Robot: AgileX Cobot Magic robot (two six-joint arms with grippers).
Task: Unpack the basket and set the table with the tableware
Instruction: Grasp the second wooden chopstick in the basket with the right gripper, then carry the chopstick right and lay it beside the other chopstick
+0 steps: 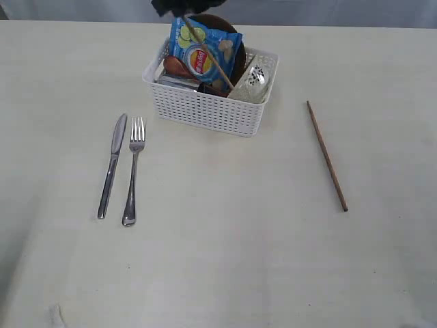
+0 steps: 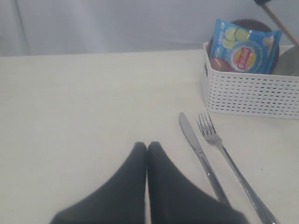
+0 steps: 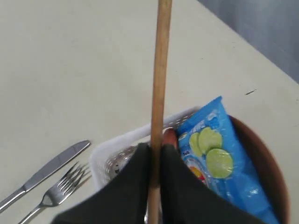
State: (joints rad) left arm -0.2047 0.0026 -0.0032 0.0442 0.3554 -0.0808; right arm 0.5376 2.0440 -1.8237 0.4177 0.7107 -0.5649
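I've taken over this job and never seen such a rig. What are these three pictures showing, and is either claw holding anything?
This is a robot with two arms, each ending in a two-finger gripper. The wide picture comes from a camera off the arms; the other two from cameras on the wrists. On the table lie a knife, a fork and one chopstick. The white basket holds a blue snack bag, a brown plate and more. The right gripper, above the basket, is shut on a second chopstick. The left gripper is shut and empty, raised well away from the knife and fork.
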